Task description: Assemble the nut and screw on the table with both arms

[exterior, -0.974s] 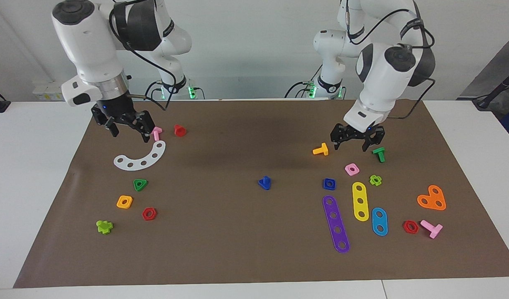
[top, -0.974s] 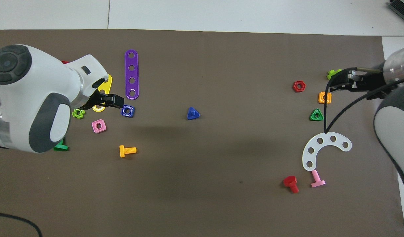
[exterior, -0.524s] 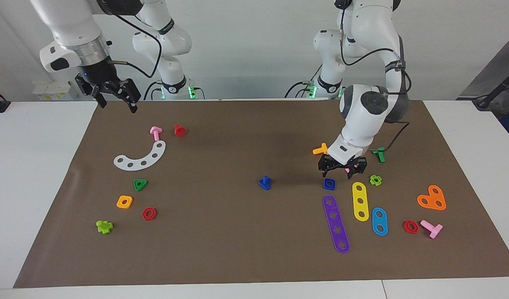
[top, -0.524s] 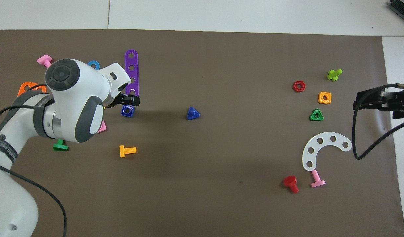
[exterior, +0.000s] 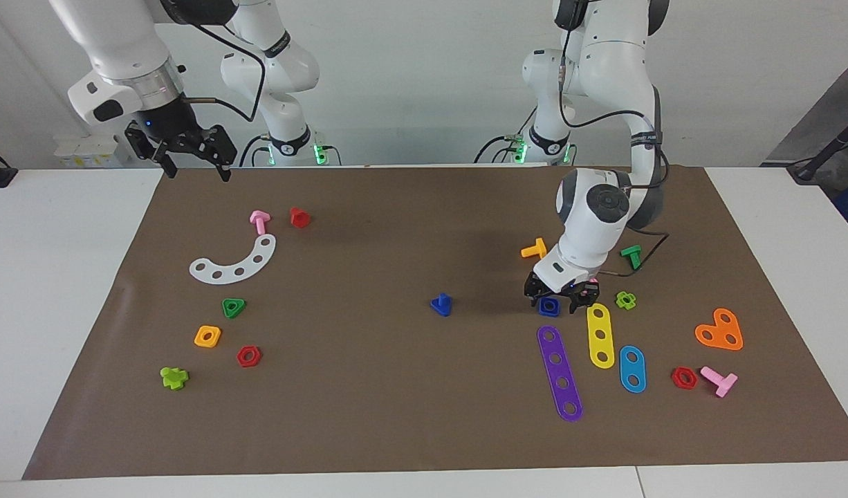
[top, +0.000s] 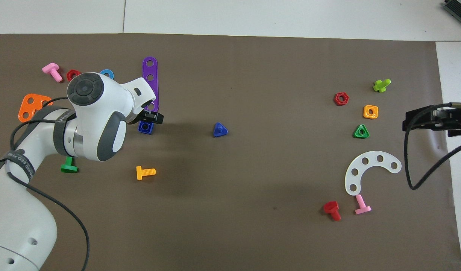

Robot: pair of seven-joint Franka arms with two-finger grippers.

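Nut (exterior: 548,306): dark-blue square, flat on the brown paper of the bench (exterior: 369,415), toward the left arm's end, just beside the near tip of the purple strip (exterior: 559,373).
Right tool (exterior: 178,149): up in the air over the bench edge at the right arm's end, fingers apart, holding nothing; a second ago it hung a little lower. It waits.
Screw (exterior: 440,303): dark-blue, triangular head, untouched mid-bench, well apart from the nut.
Left tool (exterior: 552,296): has come down to straddle the nut, fingers still apart but narrowing (no grip yet).
Meaning: nut pickup is starting; screw not yet fetched, joining still ahead.
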